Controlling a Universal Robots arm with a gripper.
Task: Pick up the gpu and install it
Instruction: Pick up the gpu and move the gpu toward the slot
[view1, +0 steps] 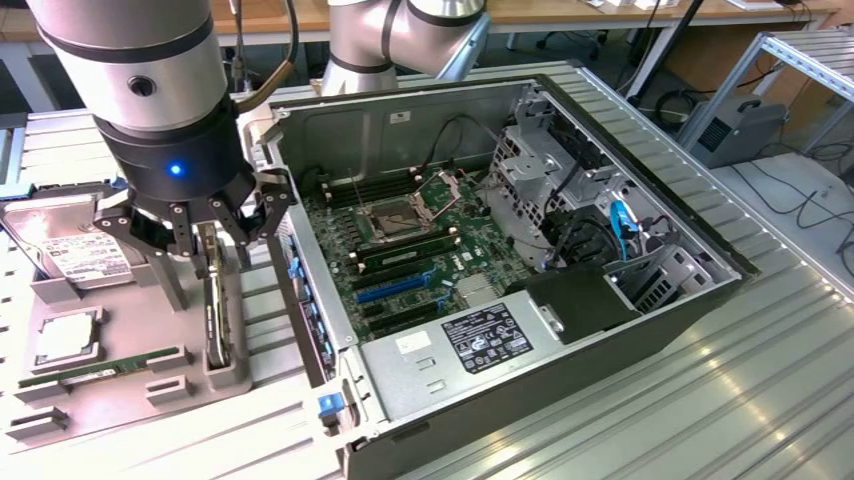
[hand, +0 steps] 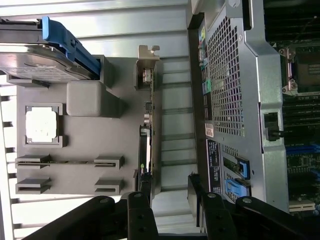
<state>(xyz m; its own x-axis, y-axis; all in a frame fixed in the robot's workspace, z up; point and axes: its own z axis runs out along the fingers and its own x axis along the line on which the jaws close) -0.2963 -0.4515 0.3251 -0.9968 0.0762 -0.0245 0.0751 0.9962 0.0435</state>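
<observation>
Pincer (view1: 207, 240) fingers are partly open, one on each flat side of the gpu (view1: 214, 310). Nothing is gripped, and it cannot be told if the card is touched. The gpu is stood up on its thin edge in a slot of the grey tray (view1: 140, 320), along the tray's edge next to the computer box (view1: 561, 390). It is likely stood up this way so that both flat sides can be reached from above. In the wrist view its silver end piece (hand: 148, 52) is seen at the end away from the pincer.

Other parts are kept in the tray, each in its own holder. A green memory stick (view1: 104, 368) is laid near the tray's near edge. A square chip (view1: 67, 340) is set just behind it. A hard drive (view1: 64, 255) is propped up at the back corner. They are likely kept apart so that nothing gets bumped.

The tray is set on the metal worktop (view1: 694, 400), just beside the computer box. The box is laid on its side with its cover off, so the inside can be reached from above. A green board (view1: 414, 250) is laid flat on the bottom of the box, with blue slots (view1: 394, 287) on it. A power box (view1: 481, 345) with a label is fixed at the near edge. No card is seen in the blue slots, so the gpu is not yet put in.
</observation>
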